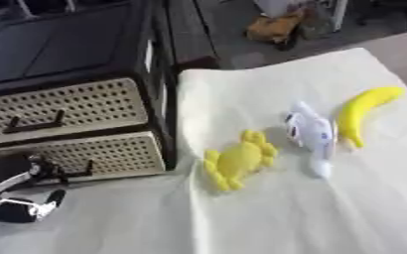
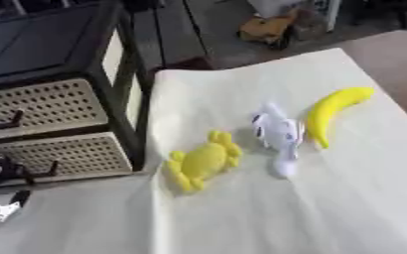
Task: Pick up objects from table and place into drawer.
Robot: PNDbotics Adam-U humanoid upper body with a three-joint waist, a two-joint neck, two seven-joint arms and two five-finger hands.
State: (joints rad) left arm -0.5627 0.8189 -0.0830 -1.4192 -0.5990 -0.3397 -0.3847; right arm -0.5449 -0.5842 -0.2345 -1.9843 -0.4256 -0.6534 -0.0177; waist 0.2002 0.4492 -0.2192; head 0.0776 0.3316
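A: Left eye view: the left hand (image 1: 16,208) is sitting lower left, fingers curling, hooked on the lower drawer's handle; the yellow crab toy (image 1: 237,159) is lying mid-frame on the worktop (image 1: 268,223).

B: It is looking light and rubbery; pinching its body should work best.

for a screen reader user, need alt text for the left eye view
Yellow crab toy, white plastic plane toy and yellow banana lie on a cream cloth beside closed perforated metal drawers; left robot hand at lower left.
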